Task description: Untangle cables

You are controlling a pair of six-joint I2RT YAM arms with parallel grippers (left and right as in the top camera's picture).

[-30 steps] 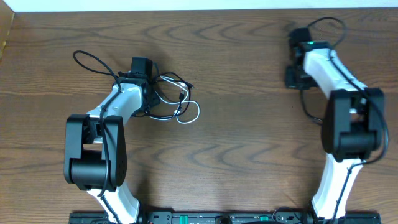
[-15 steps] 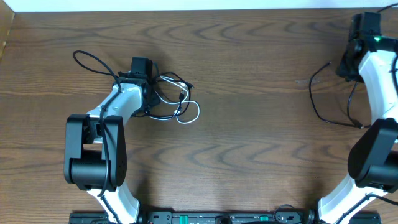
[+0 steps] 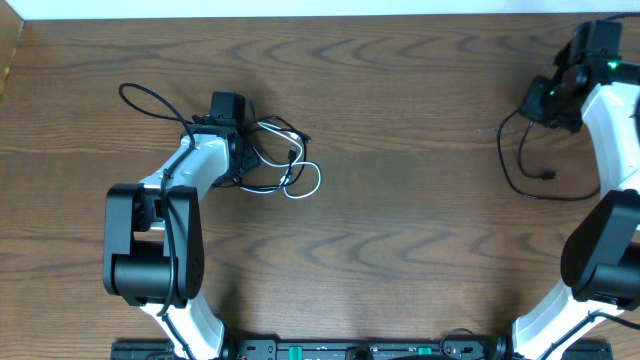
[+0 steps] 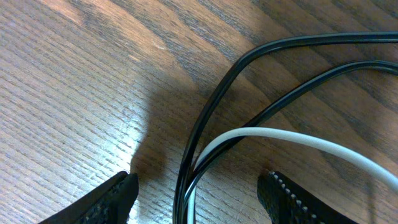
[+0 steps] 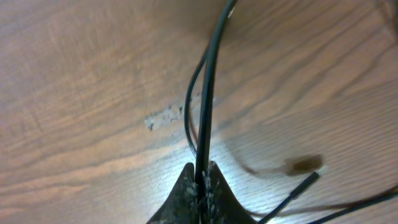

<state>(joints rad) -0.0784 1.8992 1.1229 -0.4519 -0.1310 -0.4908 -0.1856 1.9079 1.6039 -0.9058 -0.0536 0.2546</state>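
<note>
Closest in, your right gripper (image 5: 202, 186) is pinching a black cable (image 5: 208, 93) between fully closed fingers. The cable is running straight up out of the grip and leaving the top of the right wrist view. Its fingertips are blurring into one dark wedge, so you are not getting a clean look at the pads. Just beside them a small plug (image 5: 305, 182) is lying on the table (image 5: 74, 74), and a pale scuff (image 5: 163, 116) is showing farther up the wood.

Your left gripper (image 4: 199, 196) is standing fairly wide, one finger (image 4: 118, 196) on each side of a bundle without closing on it. A white cable (image 4: 298, 140) and two strands of a second black cable (image 4: 211, 118) are passing through that gap. All three are getting cut off at the lower edge, so you cannot tell how they are crossing there, or whether the pads are touching them.

From overhead, the left arm (image 3: 190, 165) is covering part of the tangle. The white cable is looping out to its right, and the second black cable is curving out to the right with it. Well apart, on the right side, the held black cable is sagging in an open loop on the table. A green light (image 3: 606, 65) is glowing on the right arm (image 3: 615, 120). Markings on the base rail (image 3: 330, 351) are too small for you to read.
</note>
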